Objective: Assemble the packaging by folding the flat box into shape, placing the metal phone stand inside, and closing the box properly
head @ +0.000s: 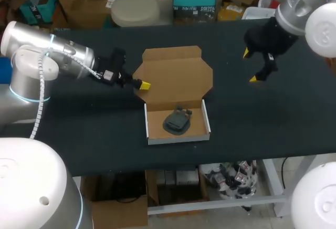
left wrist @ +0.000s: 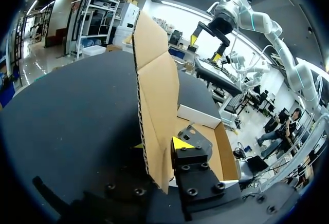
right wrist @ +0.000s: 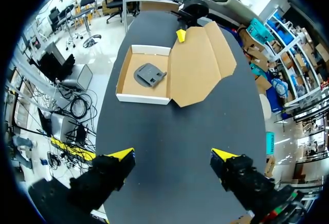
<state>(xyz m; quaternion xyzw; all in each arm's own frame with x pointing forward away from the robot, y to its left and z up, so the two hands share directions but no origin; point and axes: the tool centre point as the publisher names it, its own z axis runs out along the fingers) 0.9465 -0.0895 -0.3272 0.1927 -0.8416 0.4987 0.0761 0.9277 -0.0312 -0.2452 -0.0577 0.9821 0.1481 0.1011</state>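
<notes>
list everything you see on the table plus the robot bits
cardboard box: 1, brown with white walls, middle of the table, folded into a tray
lid: 1, brown, open, on the box's far side
phone stand: 1, dark grey, lying inside the box
table: 1, black top, under everything
left gripper: 1, black with yellow tips, part open around the lid's left edge
right gripper: 1, black with yellow tips, open, above the table right of the box
</notes>
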